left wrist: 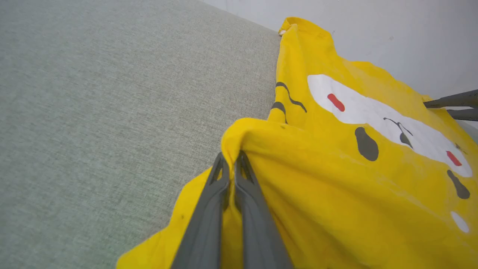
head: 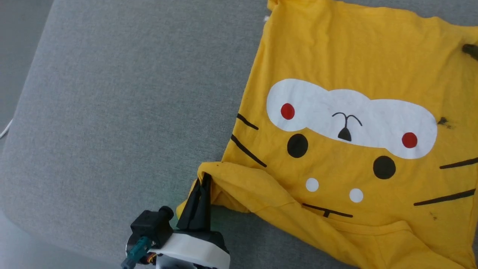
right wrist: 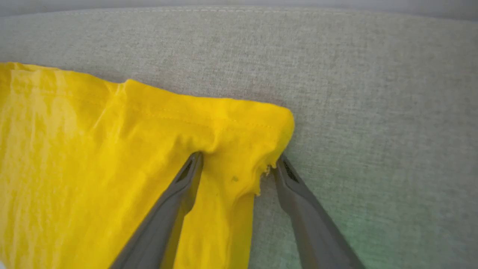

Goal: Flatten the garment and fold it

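Observation:
The garment [head: 358, 67], a bright yellow T-shirt with a white patch, red dots, black spots and thin black lines, lies print-up on the right of a grey cushion [head: 123, 112]. Its near-left part is folded over in a raised ridge. My left gripper [head: 204, 181] is shut on that fold, as the left wrist view confirms at the gripper [left wrist: 231, 158] and garment [left wrist: 336, 179]. My right gripper [right wrist: 239, 160] is open, its fingers straddling a hemmed corner of the garment [right wrist: 112, 157]. One dark fingertip [head: 470, 50] shows at the shirt's far right edge.
The grey cushion spreads wide to the left of the shirt, with a rounded edge [head: 22, 74] dropping to a paler floor. A white cord [head: 4, 130] lies at that left edge. A pale wall [left wrist: 392, 30] stands behind the cushion.

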Motion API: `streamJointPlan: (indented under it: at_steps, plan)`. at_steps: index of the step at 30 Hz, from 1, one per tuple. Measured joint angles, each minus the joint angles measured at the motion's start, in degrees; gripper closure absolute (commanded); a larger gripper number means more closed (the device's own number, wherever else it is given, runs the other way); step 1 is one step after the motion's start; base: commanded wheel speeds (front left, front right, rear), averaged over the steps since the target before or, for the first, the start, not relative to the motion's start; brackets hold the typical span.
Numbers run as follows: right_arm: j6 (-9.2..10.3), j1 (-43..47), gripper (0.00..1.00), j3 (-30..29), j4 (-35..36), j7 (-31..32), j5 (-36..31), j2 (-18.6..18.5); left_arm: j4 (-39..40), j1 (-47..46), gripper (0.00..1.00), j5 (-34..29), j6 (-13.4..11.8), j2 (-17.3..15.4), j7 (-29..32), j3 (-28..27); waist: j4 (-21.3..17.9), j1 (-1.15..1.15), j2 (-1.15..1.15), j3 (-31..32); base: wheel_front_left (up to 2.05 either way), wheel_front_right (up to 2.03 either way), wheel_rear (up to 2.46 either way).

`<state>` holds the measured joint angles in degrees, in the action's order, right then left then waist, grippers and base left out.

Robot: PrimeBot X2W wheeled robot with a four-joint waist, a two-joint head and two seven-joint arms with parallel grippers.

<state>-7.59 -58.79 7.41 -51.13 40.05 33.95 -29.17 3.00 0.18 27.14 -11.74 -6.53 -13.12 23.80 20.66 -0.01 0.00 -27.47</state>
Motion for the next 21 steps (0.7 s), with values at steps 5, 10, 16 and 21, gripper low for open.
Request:
streamJointPlan:
  at_steps: [5, 10, 16, 21]
  plan:
    - [-0.01, -5.0, 1.00, -1.8, -6.2, 7.3, -1.2, 0.5, -1.3, -0.3, 1.00, 0.0, 0.1, 0.0, -0.5, -0.4, 0.5, 0.00, 0.00, -0.3, 0.00, 0.00, 0.00]
    - [0.07, -4.4, 1.00, 0.3, -5.9, 5.7, -3.8, 2.5, -2.5, -0.3, 1.00, 0.1, 0.2, -0.1, -0.6, -0.7, -0.2, 0.01, 0.00, 1.4, 0.00, 0.00, 0.00]
    - [0.05, -0.1, 1.00, 7.5, 3.6, -0.2, -5.1, 1.8, -3.4, 0.0, 1.00, 0.2, 0.1, -1.3, -0.5, -1.5, -1.6, 0.01, 0.00, 5.4, 0.00, 0.00, 0.00]
    - [0.02, 4.2, 1.00, 13.3, 18.1, -0.4, -2.4, -4.2, -2.9, 3.0, 1.00, 0.6, -1.2, -4.0, 0.5, -3.6, -3.7, 0.00, 0.00, 9.5, 0.00, 0.00, 0.00]
